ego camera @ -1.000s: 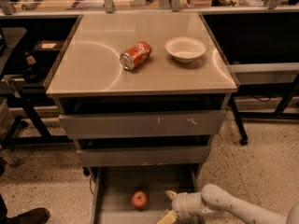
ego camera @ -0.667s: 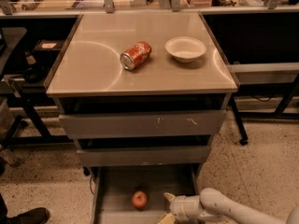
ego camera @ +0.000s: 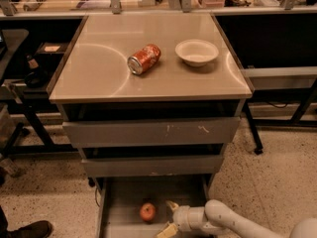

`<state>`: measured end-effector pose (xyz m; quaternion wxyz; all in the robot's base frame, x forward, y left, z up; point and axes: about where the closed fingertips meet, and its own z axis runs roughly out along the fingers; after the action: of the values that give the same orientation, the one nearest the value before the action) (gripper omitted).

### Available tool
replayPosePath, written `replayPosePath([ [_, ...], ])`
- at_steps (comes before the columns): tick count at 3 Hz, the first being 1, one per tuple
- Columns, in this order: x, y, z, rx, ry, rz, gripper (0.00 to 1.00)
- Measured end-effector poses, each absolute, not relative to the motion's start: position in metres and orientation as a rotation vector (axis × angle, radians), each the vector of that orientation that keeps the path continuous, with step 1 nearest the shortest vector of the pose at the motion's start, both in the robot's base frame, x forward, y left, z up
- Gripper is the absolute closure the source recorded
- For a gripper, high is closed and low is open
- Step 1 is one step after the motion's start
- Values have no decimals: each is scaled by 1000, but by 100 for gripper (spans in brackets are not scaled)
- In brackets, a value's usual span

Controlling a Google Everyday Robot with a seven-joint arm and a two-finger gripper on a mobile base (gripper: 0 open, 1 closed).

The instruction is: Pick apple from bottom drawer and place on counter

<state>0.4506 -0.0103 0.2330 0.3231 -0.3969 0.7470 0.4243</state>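
Note:
The apple (ego camera: 147,211), small and red-orange, lies on the grey floor of the open bottom drawer (ego camera: 119,202), near its middle. My gripper (ego camera: 168,217) is down in the drawer just right of the apple, a short gap away, with its two pale fingers spread open toward it and nothing between them. The white arm reaches in from the lower right. The counter (ego camera: 99,76) is the glossy beige top of the cabinet above.
A crushed red-orange soda can (ego camera: 144,59) lies on its side on the counter, with a white bowl (ego camera: 196,52) to its right. Two shut grey drawers (ego camera: 148,132) sit above the open one. Dark table frames stand at both sides. A shoe (ego camera: 25,229) is at the lower left.
The gripper has shifted slightly left, closer to the apple. The apple, can and bowl have not moved.

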Motion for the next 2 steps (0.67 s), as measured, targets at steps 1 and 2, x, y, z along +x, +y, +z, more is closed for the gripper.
replayPosePath([
  [1, 479, 4, 212, -1025, 1905, 1112, 0],
  [2, 479, 4, 211, -1025, 1905, 1112, 0],
])
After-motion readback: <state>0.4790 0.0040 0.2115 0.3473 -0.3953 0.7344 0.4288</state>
